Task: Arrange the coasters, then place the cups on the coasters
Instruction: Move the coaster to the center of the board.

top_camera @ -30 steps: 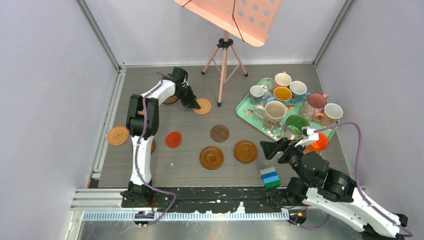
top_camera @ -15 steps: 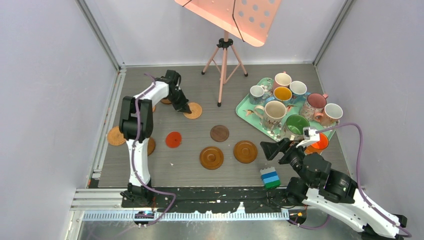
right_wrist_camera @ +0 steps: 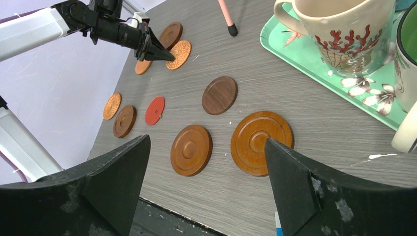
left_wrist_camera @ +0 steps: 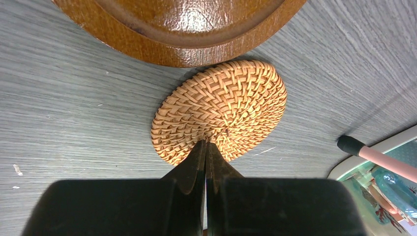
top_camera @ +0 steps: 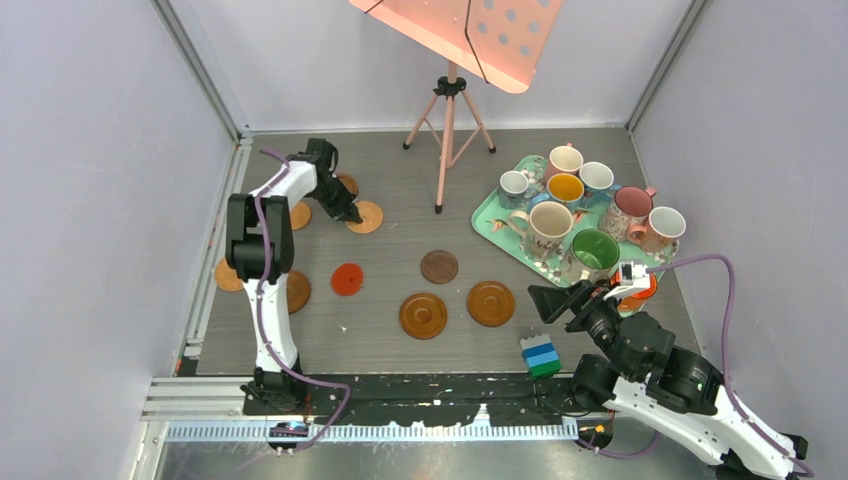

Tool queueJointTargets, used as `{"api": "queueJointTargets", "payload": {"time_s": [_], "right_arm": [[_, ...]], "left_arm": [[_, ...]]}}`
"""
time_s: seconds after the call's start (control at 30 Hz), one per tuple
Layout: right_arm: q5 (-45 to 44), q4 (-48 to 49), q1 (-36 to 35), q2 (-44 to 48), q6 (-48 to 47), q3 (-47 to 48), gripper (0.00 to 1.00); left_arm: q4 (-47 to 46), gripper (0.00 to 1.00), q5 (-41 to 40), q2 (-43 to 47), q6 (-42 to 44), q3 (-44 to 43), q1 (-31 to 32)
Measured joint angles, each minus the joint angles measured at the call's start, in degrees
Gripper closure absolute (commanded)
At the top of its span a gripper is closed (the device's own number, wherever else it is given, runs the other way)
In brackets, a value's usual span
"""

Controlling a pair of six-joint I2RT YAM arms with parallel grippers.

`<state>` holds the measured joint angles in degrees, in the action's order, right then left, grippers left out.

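Observation:
My left gripper [top_camera: 352, 213] is shut, its tips [left_wrist_camera: 205, 143] pressed near the middle of a woven tan coaster [left_wrist_camera: 221, 115] lying flat at the back left [top_camera: 365, 216]. A glossy brown coaster [left_wrist_camera: 177, 24] lies just beyond it. Other coasters lie scattered: red [top_camera: 347, 278], dark brown [top_camera: 439, 266], two grooved ones [top_camera: 423, 315] [top_camera: 491, 303], and several by the left edge [top_camera: 228, 275]. The cups [top_camera: 550, 220] stand on the mint tray [top_camera: 488, 218]. My right gripper [right_wrist_camera: 206, 142] hangs open and empty above the front right, near the grooved coasters [right_wrist_camera: 261, 142].
A pink music stand's tripod [top_camera: 447, 130] stands at the back centre, one foot [right_wrist_camera: 232, 29] near the tray. A blue and green block [top_camera: 541, 355] sits at the front edge. An orange cup [top_camera: 643, 288] is half hidden behind my right wrist. Walls close in both sides.
The left gripper has slid left, dragging the woven coaster with it towards the brown coaster at the back left. The right arm shifted slightly right and nearer.

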<state>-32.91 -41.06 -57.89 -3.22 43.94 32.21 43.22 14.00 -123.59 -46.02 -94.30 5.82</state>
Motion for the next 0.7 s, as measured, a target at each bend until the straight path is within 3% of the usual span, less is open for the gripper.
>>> {"api": "queueJointTargets", "payload": {"time_s": [0.7], "right_arm": [[0.7,-1.0,0.0,0.4,1.5,-0.1,0.08]], "left_arm": [[-1.3,1.00,2.1,1.5,1.0,2.6,1.3]]}}
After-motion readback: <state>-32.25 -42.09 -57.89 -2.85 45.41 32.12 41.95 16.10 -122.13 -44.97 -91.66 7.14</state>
